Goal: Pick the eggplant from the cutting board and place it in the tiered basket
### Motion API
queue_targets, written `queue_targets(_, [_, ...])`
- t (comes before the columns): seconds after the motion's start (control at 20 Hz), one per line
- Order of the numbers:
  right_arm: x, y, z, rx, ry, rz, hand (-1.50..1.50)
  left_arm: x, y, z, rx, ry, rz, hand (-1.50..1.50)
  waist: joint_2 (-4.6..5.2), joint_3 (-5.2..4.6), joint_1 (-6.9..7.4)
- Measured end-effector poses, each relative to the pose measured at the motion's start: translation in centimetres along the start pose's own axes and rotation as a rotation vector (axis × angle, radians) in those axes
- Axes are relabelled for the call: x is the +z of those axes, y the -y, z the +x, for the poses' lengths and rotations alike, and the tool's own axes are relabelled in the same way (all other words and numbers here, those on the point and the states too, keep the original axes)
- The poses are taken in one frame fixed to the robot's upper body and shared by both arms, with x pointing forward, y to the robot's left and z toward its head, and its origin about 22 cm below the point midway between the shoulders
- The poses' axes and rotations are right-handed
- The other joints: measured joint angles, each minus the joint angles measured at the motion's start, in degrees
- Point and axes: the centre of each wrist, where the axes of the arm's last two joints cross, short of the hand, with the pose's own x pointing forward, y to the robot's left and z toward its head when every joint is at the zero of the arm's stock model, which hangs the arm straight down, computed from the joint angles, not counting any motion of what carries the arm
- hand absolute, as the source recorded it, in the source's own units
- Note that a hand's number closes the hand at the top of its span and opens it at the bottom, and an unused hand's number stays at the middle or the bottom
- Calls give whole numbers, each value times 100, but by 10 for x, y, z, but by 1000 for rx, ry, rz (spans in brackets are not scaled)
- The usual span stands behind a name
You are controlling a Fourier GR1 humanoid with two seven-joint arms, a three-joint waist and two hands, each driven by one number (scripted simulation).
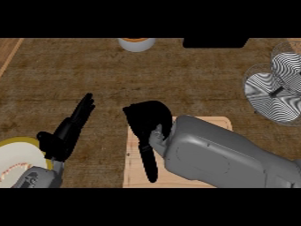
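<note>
Item: right hand [149,117], curled down over cutting board [214,121]; eggplant hidden beneath, hold not confirmed. Tiered basket [280,90] up-right of board, nearer right arm. Left hand [71,128], fingers straight, holding nothing, left of board.

Rough brown counter [114,75], pale wood cutting board [134,176], wire basket [280,88]
</note>
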Motion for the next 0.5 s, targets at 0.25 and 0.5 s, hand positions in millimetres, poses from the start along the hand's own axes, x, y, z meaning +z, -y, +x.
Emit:
queue_targets(0.25, [-4, -8, -1, 46, -60, -52, -150, -2, 6, 2, 1, 2, 1, 0, 2, 4, -1])
queue_targets(0.5, [-21, -23, -10, 94, -148, -30, -150, -5, 4, 3, -3, 7, 0, 0, 12, 3, -7])
